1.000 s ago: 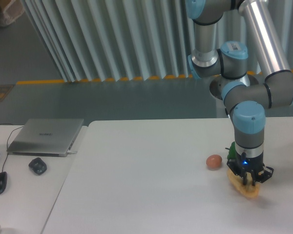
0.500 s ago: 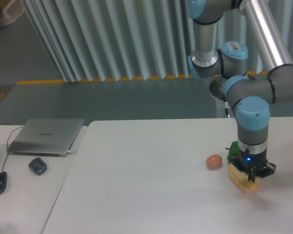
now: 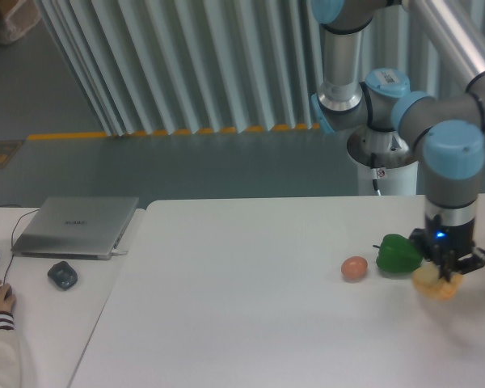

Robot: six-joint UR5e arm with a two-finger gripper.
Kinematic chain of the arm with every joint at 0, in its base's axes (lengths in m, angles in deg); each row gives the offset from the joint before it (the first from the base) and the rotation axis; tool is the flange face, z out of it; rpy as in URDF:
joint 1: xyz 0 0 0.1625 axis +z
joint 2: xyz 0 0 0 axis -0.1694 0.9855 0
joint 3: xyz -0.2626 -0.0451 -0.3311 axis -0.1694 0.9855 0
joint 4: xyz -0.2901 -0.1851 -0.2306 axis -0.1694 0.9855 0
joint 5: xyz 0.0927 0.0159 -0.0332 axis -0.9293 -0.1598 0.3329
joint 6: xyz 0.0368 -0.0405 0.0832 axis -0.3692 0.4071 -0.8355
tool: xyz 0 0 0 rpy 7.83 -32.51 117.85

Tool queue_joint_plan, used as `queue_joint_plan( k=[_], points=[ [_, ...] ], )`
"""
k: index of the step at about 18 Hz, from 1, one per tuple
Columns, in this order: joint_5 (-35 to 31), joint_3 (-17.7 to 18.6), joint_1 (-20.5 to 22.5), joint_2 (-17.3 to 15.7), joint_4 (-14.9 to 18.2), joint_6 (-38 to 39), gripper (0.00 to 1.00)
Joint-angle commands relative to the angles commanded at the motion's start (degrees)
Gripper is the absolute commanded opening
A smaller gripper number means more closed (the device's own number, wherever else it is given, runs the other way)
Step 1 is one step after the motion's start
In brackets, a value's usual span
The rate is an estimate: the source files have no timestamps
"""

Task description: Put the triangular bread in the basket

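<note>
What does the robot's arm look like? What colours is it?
The robot arm is made of shiny silver-grey tubes joined by round grey joints with light blue caps. A white label sits on one blue cap. At the bottom is a black gripper with thin dark fingers and a small blue light glowing above them.

egg [image 3: 354,267] left of pepper [image 3: 398,254]; bread [image 3: 434,283] right of pepper.

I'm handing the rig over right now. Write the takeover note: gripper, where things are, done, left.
Gripper: shut on the bread, held well above the table at the right side.
Pepper and egg sit on the table left of the gripper, untouched.
Basket: not clearly in view; only a pale sliver shows at the right edge.
Done: bread grasped and lifted.
Left: carry it to the basket and release.
</note>
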Motion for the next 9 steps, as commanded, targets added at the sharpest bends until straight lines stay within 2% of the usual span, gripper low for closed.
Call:
queue_joint_plan(
  k=[3,5,9],
  points=[
    [0.0,0.0,3.4,-0.9,0.3,-7.0,0.16],
    [-0.1,0.0,6.4,-1.5,2.4,-12.4,0.16],
    [-0.3,0.0,9.9,-2.6,4.0,-20.7,0.16]
  ],
)
